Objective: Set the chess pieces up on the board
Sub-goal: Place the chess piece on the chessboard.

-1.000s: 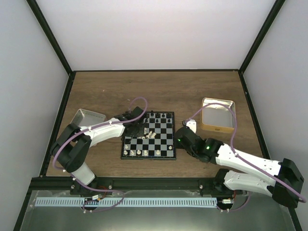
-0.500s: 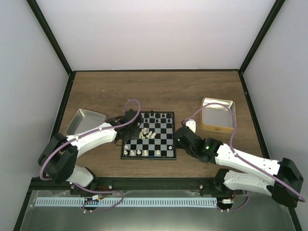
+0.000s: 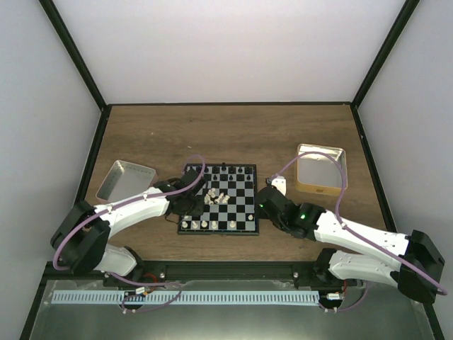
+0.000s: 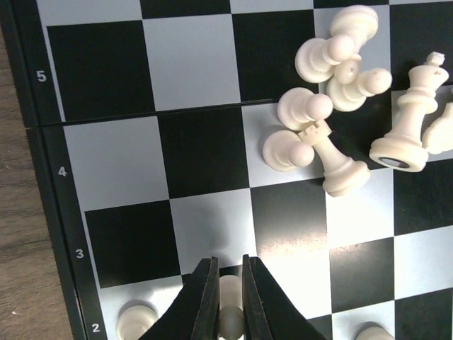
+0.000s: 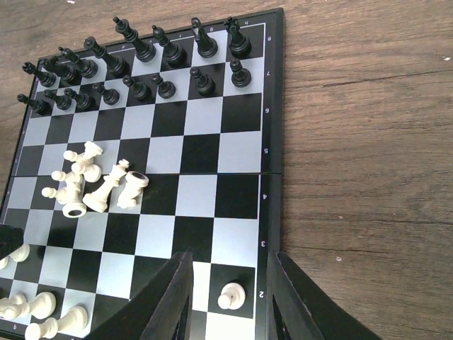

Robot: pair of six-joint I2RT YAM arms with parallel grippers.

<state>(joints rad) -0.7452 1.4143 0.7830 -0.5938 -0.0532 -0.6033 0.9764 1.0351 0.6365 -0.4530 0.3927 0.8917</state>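
The wooden table carries everything. The left arm and the right arm both reach toward the board, which lies between the two claws. A square tin with a gold rim stands near the right claw, on its side away from the board. A silver tray lies apart from the left claw, also on the side away from the board.

The left claw is over the near left part of the board. Its fingers are narrow and closed on a white pawn, which stands on the row marked 2. Just beside this claw, to its left, a neighbour pawn stands on the same row. Ahead of the claw and to its right lies a heap of white pieces, tumbled and touching one another, around rows 4 and 5.

The right claw hangs at the right edge of the board, fingers well apart, holding nothing. Under the gap between its fingers a lone pawn stands on row 2 and touches neither finger. Far ahead of this claw the black pieces stand upright in two rows at the far side of the board. The heap lies ahead of it and to the left.
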